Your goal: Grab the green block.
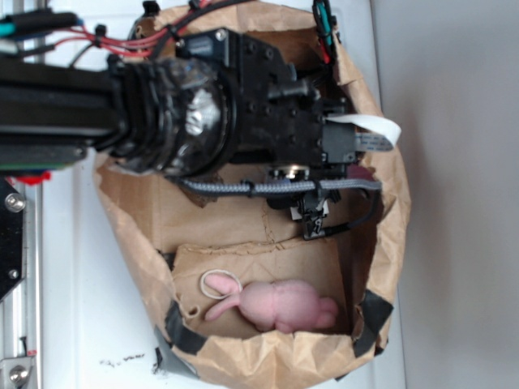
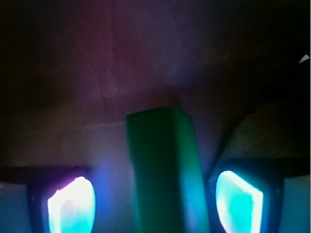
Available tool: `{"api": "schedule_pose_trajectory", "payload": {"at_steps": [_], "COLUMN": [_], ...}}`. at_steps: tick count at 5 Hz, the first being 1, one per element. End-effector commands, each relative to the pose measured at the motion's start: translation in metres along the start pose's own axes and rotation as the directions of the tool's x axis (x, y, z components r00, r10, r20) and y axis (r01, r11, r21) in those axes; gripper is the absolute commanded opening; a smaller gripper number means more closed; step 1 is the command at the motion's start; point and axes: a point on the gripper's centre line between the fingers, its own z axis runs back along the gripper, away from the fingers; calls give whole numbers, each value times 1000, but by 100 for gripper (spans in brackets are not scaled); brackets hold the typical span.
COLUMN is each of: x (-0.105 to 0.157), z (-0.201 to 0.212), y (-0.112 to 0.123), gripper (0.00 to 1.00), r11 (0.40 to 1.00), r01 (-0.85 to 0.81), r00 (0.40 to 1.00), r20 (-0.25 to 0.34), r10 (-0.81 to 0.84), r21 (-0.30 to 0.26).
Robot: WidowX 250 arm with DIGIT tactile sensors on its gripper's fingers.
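Inside the brown paper bag (image 1: pixel 381 243), the gripper (image 2: pixel 155 199) stood spread, its two glowing pads (image 2: pixel 70 206) apart with the green block (image 2: pixel 163 170) upright between them. A gap showed on either side of the block, a little wider toward the pad at the picture's left; neither pad touched it. Beyond the block lay creased brown paper, dim and purplish, with a fold rising just beside the other pad. From the exterior view the block itself was hidden under the black arm (image 1: pixel 162 105), which filled most of the bag's upper half. Crumpled paper walls closed in on the arm all around. A pink plush bunny (image 1: pixel 280 306) lay well apart from the gripper, against the bag's lower wall, a rubber band (image 1: pixel 220 283) touching its ear.
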Motion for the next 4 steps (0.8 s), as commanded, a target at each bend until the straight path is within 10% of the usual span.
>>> {"api": "schedule_pose_trajectory", "payload": {"at_steps": [1,2,4], "x": [3,3,1], "z": [-15,-13,-10], "y": [-3,-3,-3], "gripper": [100,0,0], "r11": [999,999,999], "r01": [-4,-5,-15], "r00": [1000,1000,1000], "r20": [14,-4,2], "r10": [3,5,15], "r21": [49,32,35]}}
